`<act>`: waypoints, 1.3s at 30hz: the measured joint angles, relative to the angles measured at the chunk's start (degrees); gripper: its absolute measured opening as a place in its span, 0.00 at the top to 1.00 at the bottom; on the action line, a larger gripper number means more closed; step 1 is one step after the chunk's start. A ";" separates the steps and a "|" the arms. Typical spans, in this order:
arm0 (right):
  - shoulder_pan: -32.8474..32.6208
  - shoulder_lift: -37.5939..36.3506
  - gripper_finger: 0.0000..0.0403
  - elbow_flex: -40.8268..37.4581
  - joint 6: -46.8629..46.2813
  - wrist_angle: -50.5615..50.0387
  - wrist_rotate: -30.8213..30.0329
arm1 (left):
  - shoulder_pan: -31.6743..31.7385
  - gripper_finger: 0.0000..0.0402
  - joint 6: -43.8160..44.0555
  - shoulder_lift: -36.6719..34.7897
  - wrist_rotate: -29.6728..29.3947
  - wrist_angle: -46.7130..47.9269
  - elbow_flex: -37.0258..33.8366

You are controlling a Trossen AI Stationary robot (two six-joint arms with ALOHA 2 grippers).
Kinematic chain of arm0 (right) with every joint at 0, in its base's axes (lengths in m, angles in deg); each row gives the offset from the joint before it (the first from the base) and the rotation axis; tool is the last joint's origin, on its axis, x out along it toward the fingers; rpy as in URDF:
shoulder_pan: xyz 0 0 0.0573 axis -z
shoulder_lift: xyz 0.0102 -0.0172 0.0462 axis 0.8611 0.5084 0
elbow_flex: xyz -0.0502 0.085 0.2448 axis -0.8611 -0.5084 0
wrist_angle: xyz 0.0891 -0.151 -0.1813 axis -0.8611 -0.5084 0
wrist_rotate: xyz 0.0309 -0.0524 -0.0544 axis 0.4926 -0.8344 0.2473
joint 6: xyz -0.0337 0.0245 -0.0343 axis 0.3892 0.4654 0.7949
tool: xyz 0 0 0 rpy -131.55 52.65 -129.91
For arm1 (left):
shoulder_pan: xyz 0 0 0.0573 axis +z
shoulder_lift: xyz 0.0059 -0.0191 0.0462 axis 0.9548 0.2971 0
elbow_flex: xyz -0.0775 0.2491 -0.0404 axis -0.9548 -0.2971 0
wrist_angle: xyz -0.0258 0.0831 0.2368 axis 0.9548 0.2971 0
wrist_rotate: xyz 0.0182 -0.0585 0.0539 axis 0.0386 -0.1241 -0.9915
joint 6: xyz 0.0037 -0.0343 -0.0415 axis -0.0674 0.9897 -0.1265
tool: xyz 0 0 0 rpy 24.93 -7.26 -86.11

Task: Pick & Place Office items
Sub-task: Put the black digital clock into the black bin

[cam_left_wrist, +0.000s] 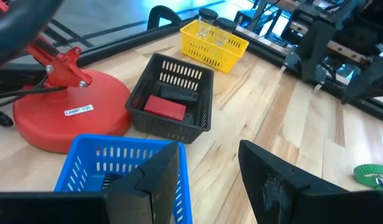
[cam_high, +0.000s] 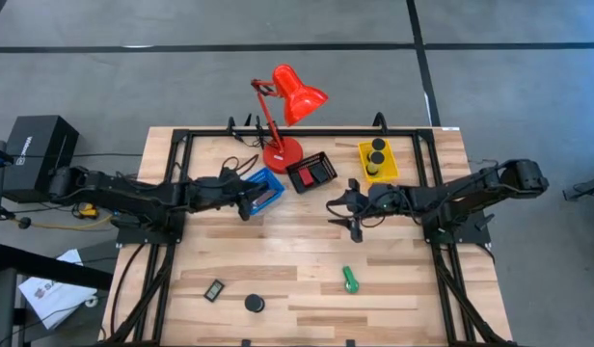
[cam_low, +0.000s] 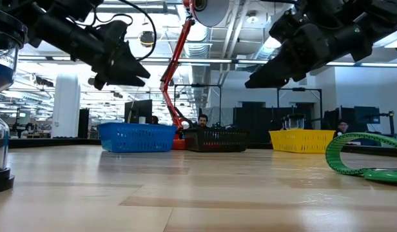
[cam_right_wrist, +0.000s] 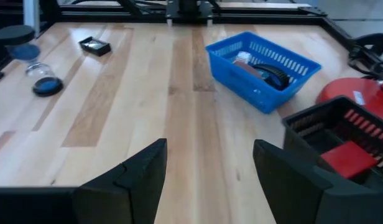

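My left gripper point(cam_high: 247, 200) hangs open over the near edge of the blue tray point(cam_high: 267, 187), nothing between its fingers point(cam_left_wrist: 155, 180). My right gripper point(cam_high: 343, 213) is open too, above bare table in front of the black tray point(cam_high: 311, 172) and holding nothing point(cam_right_wrist: 210, 174). The black tray holds a red block point(cam_left_wrist: 165, 107). The yellow tray point(cam_high: 377, 160) has hourglasses with black round caps in it. On the near table lie a small black rectangle point(cam_high: 214, 289), an hourglass with black round ends point(cam_high: 254, 303) and a green looped strap point(cam_high: 349, 280). Dark items lie in the blue tray point(cam_right_wrist: 263, 65).
A red desk lamp stands with its base point(cam_high: 282, 152) between the blue and black trays, its arm and shade point(cam_high: 299, 93) reaching toward the far edge. Black frame rails point(cam_high: 278, 132) run along the table's far and side edges. Bare wood lies between the two grippers.
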 joint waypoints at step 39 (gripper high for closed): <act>2.58 0.02 0.43 0.02 6.51 -3.97 -0.11 | -27.03 0.59 -5.22 20.96 -4.26 53.10 56.48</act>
